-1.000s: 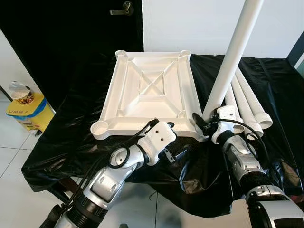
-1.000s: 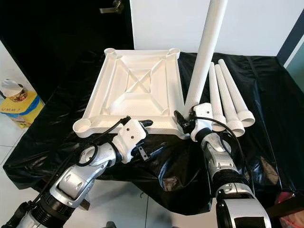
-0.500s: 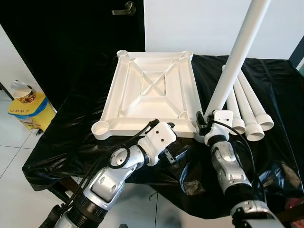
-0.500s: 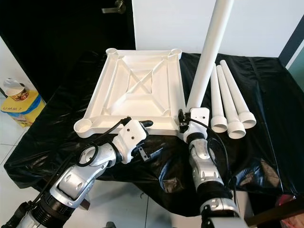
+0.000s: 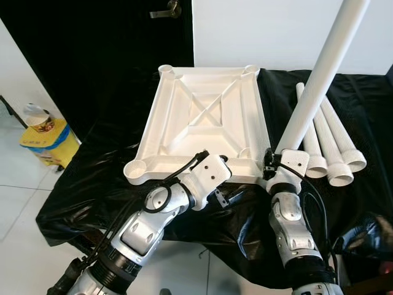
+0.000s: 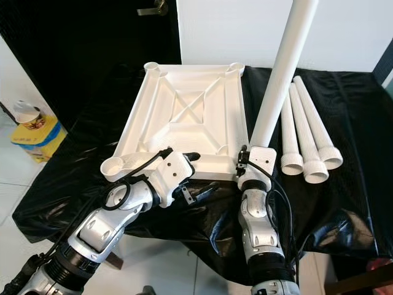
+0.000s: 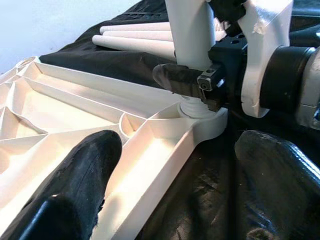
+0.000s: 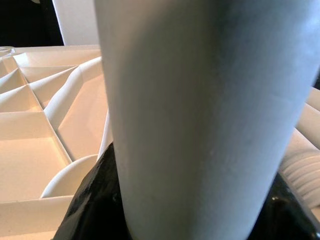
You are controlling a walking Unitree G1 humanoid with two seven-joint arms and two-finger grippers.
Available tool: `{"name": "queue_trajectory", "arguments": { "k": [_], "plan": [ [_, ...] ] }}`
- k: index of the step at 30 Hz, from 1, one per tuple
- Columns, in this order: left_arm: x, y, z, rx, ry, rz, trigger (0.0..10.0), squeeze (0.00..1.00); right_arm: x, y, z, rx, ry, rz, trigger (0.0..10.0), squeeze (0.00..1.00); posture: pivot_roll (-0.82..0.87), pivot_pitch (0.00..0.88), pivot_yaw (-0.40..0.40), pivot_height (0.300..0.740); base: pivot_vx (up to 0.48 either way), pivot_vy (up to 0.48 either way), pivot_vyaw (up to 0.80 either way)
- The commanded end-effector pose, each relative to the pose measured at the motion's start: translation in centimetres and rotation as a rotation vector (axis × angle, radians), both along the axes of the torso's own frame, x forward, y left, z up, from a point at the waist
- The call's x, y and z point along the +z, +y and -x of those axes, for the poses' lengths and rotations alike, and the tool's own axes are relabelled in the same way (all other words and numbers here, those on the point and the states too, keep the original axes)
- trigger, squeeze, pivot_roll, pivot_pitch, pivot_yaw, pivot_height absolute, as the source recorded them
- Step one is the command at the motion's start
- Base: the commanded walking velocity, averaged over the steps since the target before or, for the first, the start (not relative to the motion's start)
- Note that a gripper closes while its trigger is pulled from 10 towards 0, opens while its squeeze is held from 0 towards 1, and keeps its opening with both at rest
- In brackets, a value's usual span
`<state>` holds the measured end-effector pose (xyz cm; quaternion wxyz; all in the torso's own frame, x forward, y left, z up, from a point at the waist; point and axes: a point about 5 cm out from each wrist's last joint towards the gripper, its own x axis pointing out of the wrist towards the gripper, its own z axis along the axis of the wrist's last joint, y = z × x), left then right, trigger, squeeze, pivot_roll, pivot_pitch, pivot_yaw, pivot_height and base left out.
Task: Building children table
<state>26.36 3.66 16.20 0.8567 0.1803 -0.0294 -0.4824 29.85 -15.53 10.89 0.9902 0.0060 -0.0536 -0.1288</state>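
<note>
1. Left end effector [image 6: 195, 175]: its two black fingers are spread wide and hold nothing. One finger [image 7: 80, 192] lies over the near rim of the white moulded plastic tabletop [image 5: 202, 120]; the other [image 7: 280, 175] hangs over the black plastic sheet covering the desk [image 5: 98, 178]. Judgement: use this end effector as a brace on the near rim so the tabletop does not slide while the leg is seated.

2. Tabletop: it lies upside down on the desk, ribs upward, with a round socket at each corner. The near-left socket [image 5: 136, 168] is open.

3. Right end effector [image 7: 197, 82]: its fingers are clamped on the lower end of the long white plastic tube leg [image 5: 319, 74], just above the near-right corner socket [image 7: 202, 117]. The leg stands upright in the socket.

4. Judgement: the step in hand is seating this leg. Keep the leg upright in the socket while turning; a tilted entry may bind or lift the corner.

5. Three spare white tube legs [image 6: 307, 132] lie side by side on the desk, right of the tabletop and apart from both end effectors.
</note>
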Motion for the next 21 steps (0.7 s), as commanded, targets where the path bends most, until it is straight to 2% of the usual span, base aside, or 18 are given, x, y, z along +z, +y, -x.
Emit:
{"name": "queue_trajectory", "arguments": {
  "k": [1, 4, 5, 11, 14, 19, 20, 21],
  "plan": [
    [-0.4, -0.6, 0.6, -0.125, 0.034, -0.033, 10.0, 0.0, -2.5, -1.5, 1.2, -0.079, 0.117, 0.012, 10.0, 0.0, -0.09, 0.029, 0.063, 0.74, 0.0, 0.0, 0.0],
    [-0.5, -0.7, 0.7, -0.139, 0.036, -0.034, 10.0, 0.0, -2.2, -1.6, 1.3, -0.08, 0.109, 0.029, 10.0, 0.0, -0.09, 0.029, 0.063, 0.74, 0.0, 0.0, 0.0],
    [-0.6, -0.8, 0.8, -0.152, 0.037, -0.038, 10.0, 0.0, -1.9, -1.9, 1.3, -0.073, 0.096, 0.035, 10.0, 1.0, -0.11, 0.027, 0.065, 0.74, 0.0, 0.0, 0.0],
    [-0.7, -0.8, 0.7, -0.16, 0.035, -0.045, 10.0, 0.0, -1.6, -2.0, 1.3, -0.057, 0.085, 0.039, 10.0, 1.0, -0.11, 0.021, 0.062, 0.74, 0.0, 0.0, 0.0],
    [-0.7, -0.9, 0.0, -0.139, 0.017, -0.041, 10.0, 0.0, -1.0, -2.5, 1.1, 0.02, 0.055, 0.06, 10.0, 1.0, -0.12, 0.008, 0.031, 0.74, 0.0, 0.0, 0.0],
    [-0.2, -1.5, 0.1, -0.129, 0.024, 0.012, 10.0, 0.0, -0.4, -2.8, 0.7, 0.118, 0.042, 0.09, 10.0, 1.0, -0.11, 0.004, 0.001, 0.74, 0.0, 0.0, 0.0],
    [-0.4, -1.6, 0.2, -0.123, 0.021, 0.006, 10.0, 0.0, -0.3, -2.9, 0.4, 0.17, 0.039, 0.093, 10.0, 0.0, -0.11, 0.002, -0.011, 0.74, 0.0, 0.0, 0.0],
    [-0.4, -1.6, 0.2, -0.123, 0.021, 0.006, 10.0, 0.0, -0.3, -2.9, 0.4, 0.17, 0.039, 0.093, 10.0, 0.0, -0.11, 0.002, -0.011, 0.74, 0.0, 0.0, 0.0]
  ]
}}
